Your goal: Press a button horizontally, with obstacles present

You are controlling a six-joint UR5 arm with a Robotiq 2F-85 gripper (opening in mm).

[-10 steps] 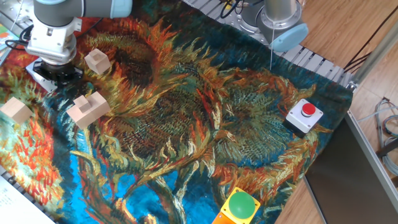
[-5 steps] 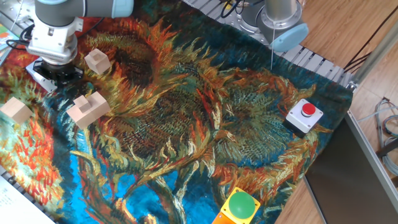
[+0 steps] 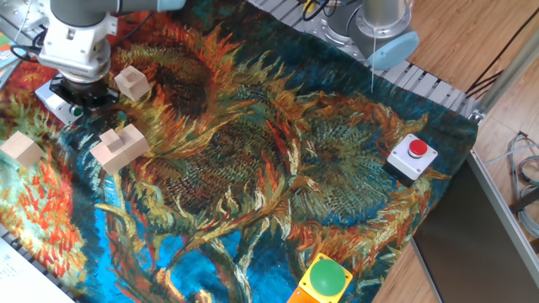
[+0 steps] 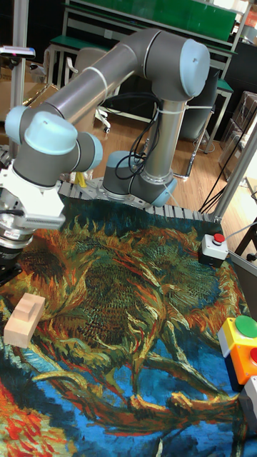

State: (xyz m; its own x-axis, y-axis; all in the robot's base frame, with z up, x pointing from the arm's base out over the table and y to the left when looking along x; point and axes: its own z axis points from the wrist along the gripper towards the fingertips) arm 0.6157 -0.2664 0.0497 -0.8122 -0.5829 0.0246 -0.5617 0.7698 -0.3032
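The button (image 3: 77,110) shows only as a small green spot on its white box (image 3: 48,98) at the far left of the cloth, mostly covered by my gripper (image 3: 82,98). The gripper's black body hangs right over the box, and its fingertips are hidden. Three pale wooden obstacles stand close by: a cube (image 3: 131,82) just right of the gripper, a notched block (image 3: 120,147) in front of it, and another cube (image 3: 23,149) at the left edge. In the tall fixed view the gripper (image 4: 6,263) is cut off by the left edge, above the notched block (image 4: 23,317).
A red button on a white box (image 3: 412,157) sits at the right side of the sunflower cloth (image 3: 253,168). A green dome on a yellow box (image 3: 324,280) stands at the front edge. The arm's base (image 3: 383,25) rises behind the cloth.
The gripper has shifted slightly up and to the right over the white box, and a bit of the green button now shows below it. The blocks have not moved.
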